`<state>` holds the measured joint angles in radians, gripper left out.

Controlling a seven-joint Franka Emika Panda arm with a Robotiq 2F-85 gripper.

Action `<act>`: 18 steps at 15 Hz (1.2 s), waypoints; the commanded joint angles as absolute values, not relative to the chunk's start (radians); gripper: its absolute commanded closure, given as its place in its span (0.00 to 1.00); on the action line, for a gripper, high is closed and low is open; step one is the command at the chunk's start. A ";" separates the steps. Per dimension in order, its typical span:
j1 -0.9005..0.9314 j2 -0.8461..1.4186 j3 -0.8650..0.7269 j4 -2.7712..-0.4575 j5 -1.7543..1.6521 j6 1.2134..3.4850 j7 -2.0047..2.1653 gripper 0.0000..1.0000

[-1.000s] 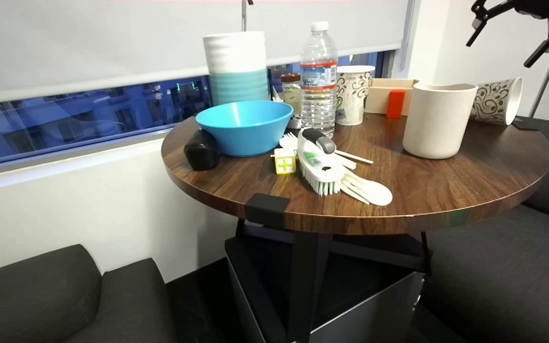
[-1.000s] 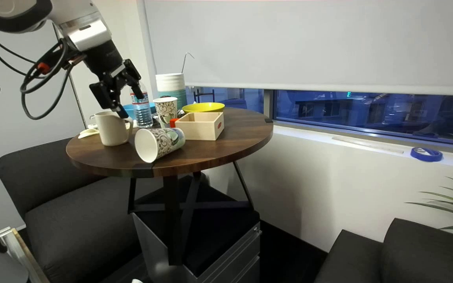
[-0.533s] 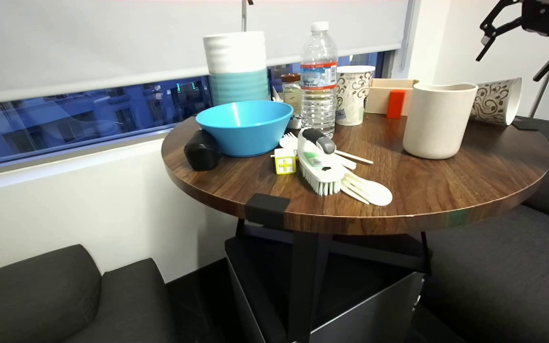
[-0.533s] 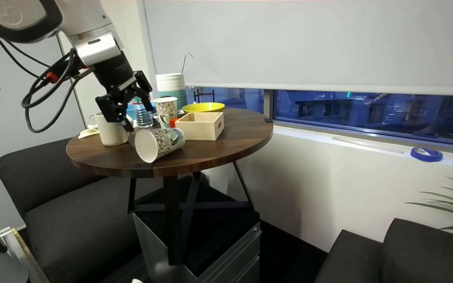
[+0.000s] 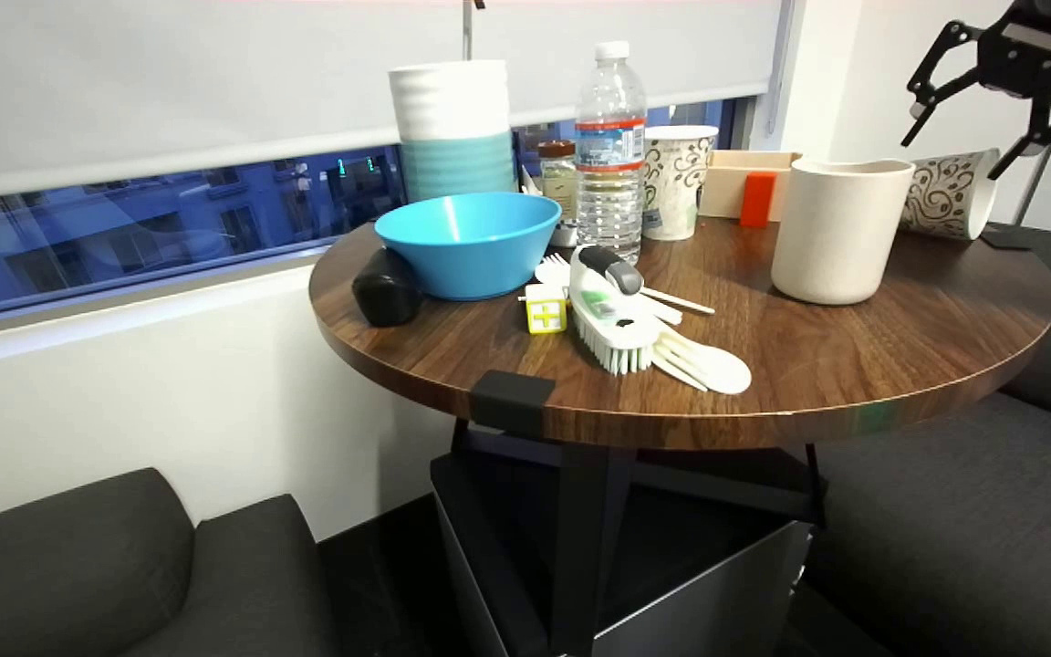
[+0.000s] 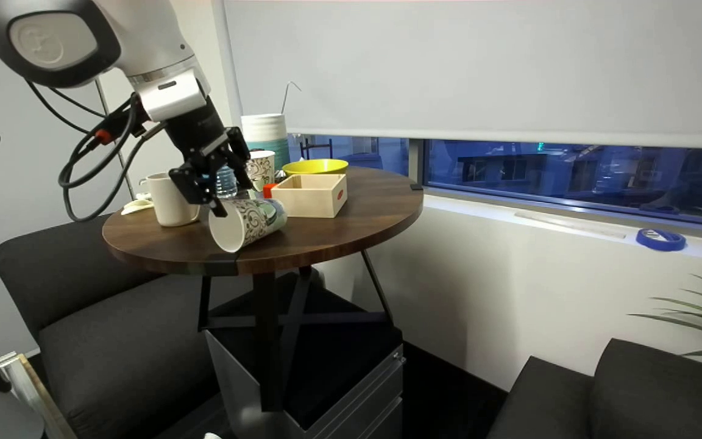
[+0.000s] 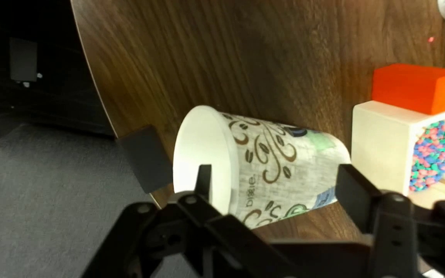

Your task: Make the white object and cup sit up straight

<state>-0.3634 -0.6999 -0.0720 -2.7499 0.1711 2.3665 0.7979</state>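
Jaws spread wide here, nothing held between them, and the gripper point(image 7: 276, 175) hangs over the tipped cup point(image 6: 256, 221)! In an exterior view it lies on its side by the near edge of the table point(image 6: 375, 198), mouth to the left, base just beside the wooden box point(image 6: 305, 204). The white container point(image 6: 171, 200) stands upright farther left, so that half looks done. In the wrist view the left finger point(image 7: 203, 179) shows across the mouth, the right finger point(image 7: 354, 189) by the base; whether either touches paper, I can't tell. The smart play, I'd judge: slip the left finger inside the mouth, or turn to straddle the sides, squeeze softly because paper should buckle easily, then lift and swing the rim skyward. Careful: a push toward the near side could send it off the edge, and the box leaves the base little room.
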 commanded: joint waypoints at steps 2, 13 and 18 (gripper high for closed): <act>-0.374 -0.671 -0.077 -2.748 0.183 2.417 0.804 0.56; -0.408 -0.743 -0.067 -2.755 0.163 2.464 0.808 0.99; -0.413 -0.794 -0.052 -2.742 0.145 2.441 0.794 0.99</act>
